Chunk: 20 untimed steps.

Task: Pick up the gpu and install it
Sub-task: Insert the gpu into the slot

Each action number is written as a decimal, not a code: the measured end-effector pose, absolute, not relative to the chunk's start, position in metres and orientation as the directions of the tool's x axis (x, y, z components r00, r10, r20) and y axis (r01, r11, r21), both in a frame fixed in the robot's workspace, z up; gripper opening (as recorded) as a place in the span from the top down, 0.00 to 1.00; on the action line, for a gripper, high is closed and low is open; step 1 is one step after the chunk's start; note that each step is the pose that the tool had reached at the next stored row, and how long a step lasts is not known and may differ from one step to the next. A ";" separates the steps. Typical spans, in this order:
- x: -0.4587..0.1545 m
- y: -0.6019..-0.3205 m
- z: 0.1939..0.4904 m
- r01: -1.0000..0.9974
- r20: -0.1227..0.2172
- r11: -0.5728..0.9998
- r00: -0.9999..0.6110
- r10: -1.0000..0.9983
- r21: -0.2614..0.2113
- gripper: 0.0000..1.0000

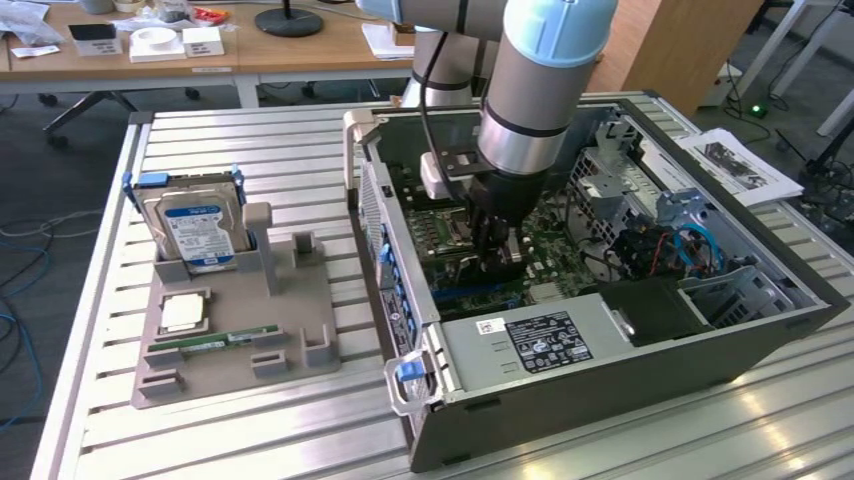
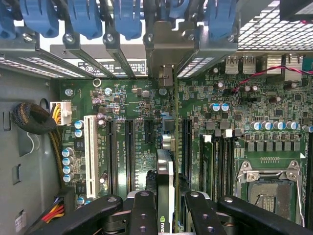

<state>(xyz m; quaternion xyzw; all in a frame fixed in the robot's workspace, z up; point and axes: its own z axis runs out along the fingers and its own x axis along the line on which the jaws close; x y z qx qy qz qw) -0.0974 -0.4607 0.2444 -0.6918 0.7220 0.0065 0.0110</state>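
The gpu (image 2: 165, 171) is seen edge-on in the wrist view, a thin card standing upright over the black expansion slots of the motherboard (image 2: 122, 103). Its silver end bracket (image 2: 164, 46) reaches up to the rear slot openings of the case. My gripper (image 2: 168, 215) is shut on the card, one black finger (image 2: 143, 210) on each side. In the exterior view the gripper (image 1: 497, 260) is lowered deep inside the open computer case (image 1: 601, 340), just above the board.
Blue slot latches (image 2: 88, 19) line the case's rear wall. A white slot (image 2: 90, 147) and a CPU socket (image 2: 266, 183) flank the card. Beside the case, a grey fixture (image 1: 234, 360) holds a hard drive (image 1: 198, 228), a chip (image 1: 183, 312) and a green RAM stick (image 1: 220, 340).
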 end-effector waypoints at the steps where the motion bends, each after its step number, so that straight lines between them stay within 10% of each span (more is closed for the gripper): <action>1: -0.098 -0.461 0.244 -0.999 -0.025 0.043 -0.043 -0.999 -0.006 0.73; 20: -0.100 -0.461 0.244 -0.999 -0.025 0.046 -0.046 -0.999 -0.007 0.73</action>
